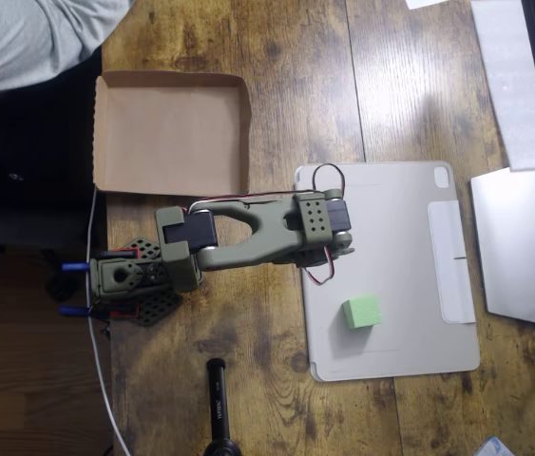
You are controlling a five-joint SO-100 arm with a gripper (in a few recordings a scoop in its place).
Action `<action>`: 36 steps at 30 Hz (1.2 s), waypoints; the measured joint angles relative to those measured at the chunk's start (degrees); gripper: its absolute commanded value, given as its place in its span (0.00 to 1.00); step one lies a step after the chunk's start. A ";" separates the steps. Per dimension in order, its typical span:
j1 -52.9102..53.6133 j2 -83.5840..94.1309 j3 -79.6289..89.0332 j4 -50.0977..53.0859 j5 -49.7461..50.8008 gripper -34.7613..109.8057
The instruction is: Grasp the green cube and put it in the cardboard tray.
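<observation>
Nearest the overhead camera we see the olive-green arm [248,233], folded across the middle of the picture, its base [134,280] at the left edge of the wooden table [277,104] and its upper links reaching right over the corner of a grey tablet cover [391,266]. The gripper itself is tucked beneath the arm's wrist housing; its fingers are closed, but we cannot tell whether they hold anything.

The table is dark, knotted wood. The grey tablet cover lies flat on its right half, a folded flap along its right side. The cardboard tray [105,133] sits at upper left, close to the cover, overhanging the table's left edge; its floor is bare.

The green cube [361,312] rests on the tablet cover, lower middle of it, just below and right of the arm's wrist, not touching it. It is well apart from the tray.

A black cylindrical object [218,399] stands at the bottom edge. A person's grey sleeve [29,38] shows at upper left.
</observation>
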State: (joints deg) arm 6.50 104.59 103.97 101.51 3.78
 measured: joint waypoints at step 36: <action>12.74 2.46 -5.62 -28.30 -9.93 0.24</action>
State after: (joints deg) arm 19.25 107.05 98.35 73.21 -6.15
